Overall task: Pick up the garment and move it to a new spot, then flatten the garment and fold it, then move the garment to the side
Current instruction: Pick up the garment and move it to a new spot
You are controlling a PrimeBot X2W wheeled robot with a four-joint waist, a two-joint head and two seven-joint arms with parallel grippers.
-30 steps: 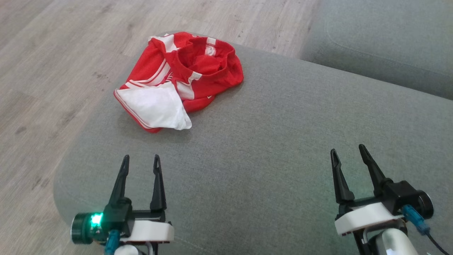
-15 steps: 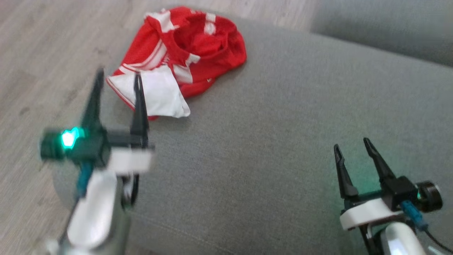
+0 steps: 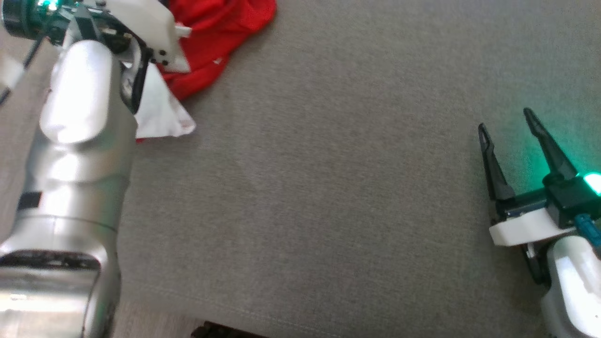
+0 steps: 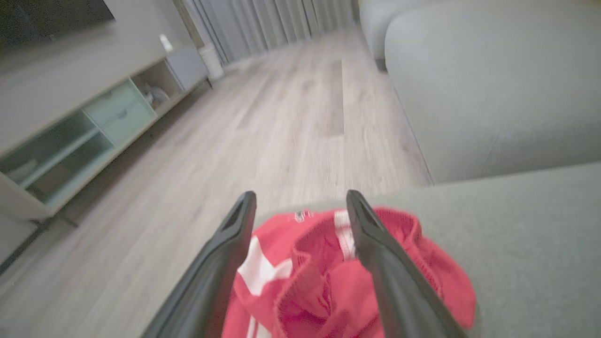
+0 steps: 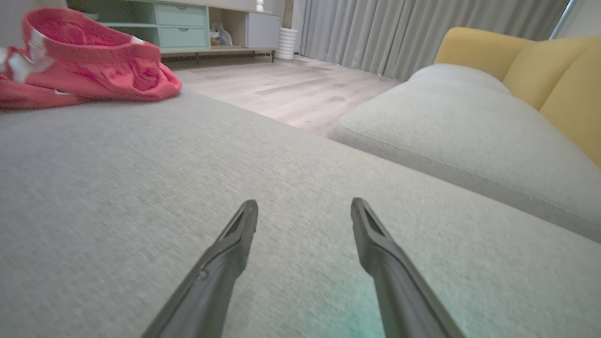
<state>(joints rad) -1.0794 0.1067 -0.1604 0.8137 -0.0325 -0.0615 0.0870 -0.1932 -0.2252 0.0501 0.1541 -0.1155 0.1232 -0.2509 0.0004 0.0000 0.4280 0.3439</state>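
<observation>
Left jaws advanced over garment (image 4: 319, 291) | spread, contact unclear | right jaws spread, well apart

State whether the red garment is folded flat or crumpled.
Crumpled: the garment lies bunched in loose ridges on the grey cushion.

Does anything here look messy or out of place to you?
Yes: the red and white garment lies crumpled in a heap near the edge of the grey cushion, with a white part flopped out to one side, rather than spread flat. Nothing looks spilled or damaged.
</observation>
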